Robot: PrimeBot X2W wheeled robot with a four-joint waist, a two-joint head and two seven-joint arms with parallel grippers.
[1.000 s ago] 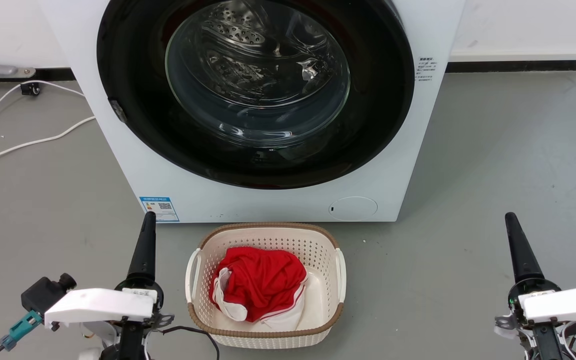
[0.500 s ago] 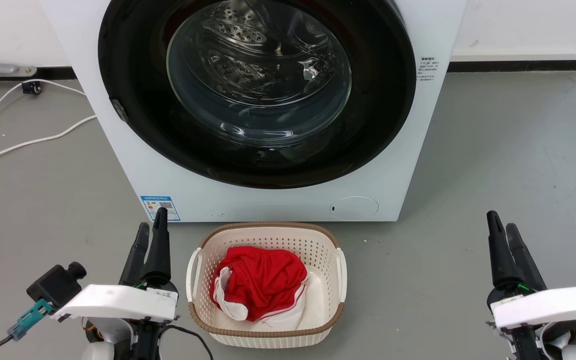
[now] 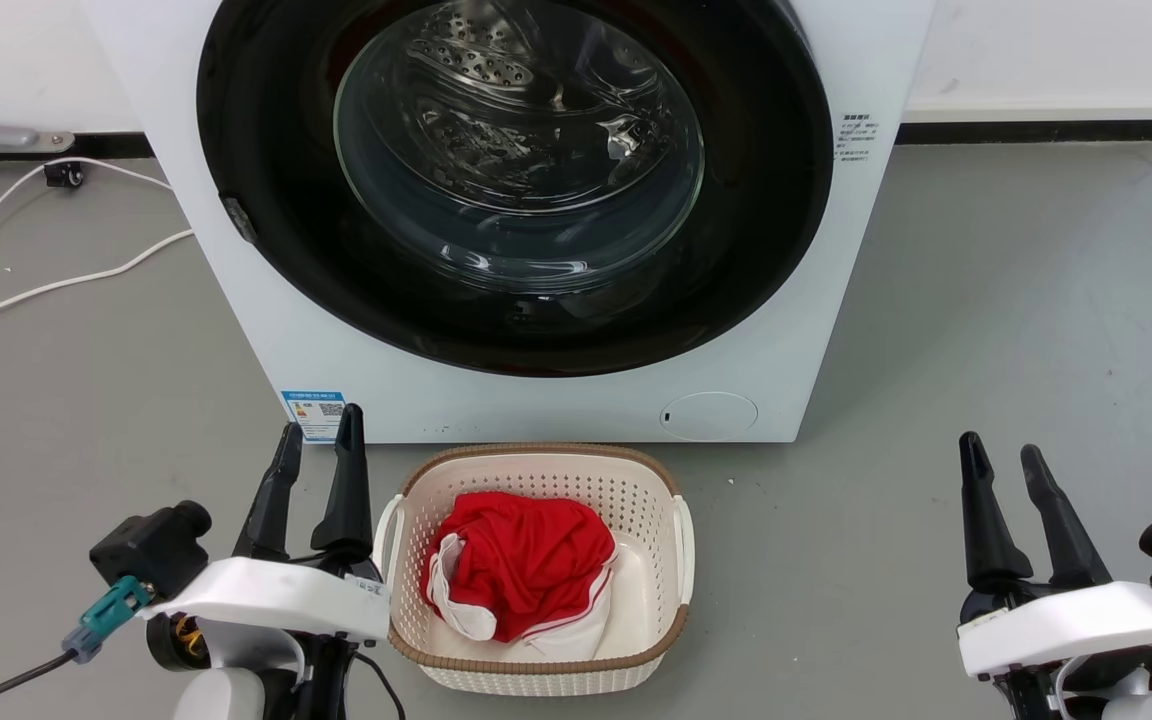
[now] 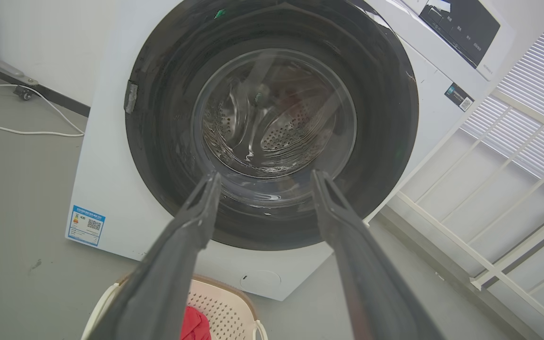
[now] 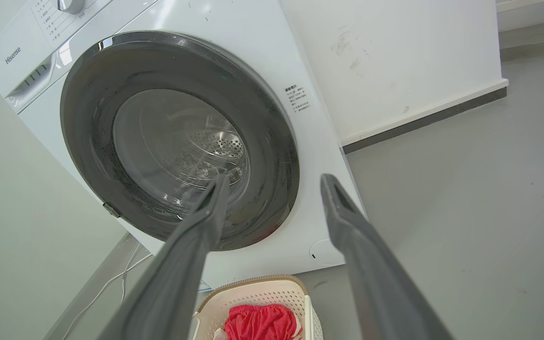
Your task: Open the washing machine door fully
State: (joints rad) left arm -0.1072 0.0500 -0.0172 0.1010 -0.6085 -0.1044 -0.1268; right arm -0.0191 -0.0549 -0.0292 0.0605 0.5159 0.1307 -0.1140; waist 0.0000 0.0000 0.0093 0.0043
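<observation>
The white washing machine (image 3: 536, 400) stands ahead on the floor. Its round glossy black door (image 3: 266, 250) lies flush against the front, with the clear glass bowl (image 3: 519, 150) at its centre and a small grey latch (image 3: 236, 222) at its left rim. My left gripper (image 3: 321, 425) hovers open at lower left, well short of the machine, fingers pointing at it. At lower right my right gripper (image 3: 1001, 450) is open too, over bare floor. The left wrist view shows the door (image 4: 158, 141) beyond its open fingers (image 4: 201, 212). The right wrist view shows the door (image 5: 88, 141) likewise.
A cream basket (image 3: 536, 660) holding red cloth (image 3: 521, 560) sits on the floor just before the machine, between my arms. White cables (image 3: 46, 290) trail across the floor at left. A white railing (image 4: 489, 245) stands to the machine's right side in the left wrist view.
Both grippers have stayed open, and both wrists have rolled. The left arm has shifted slightly right toward the basket, the right slightly left. The door stays as it was.
</observation>
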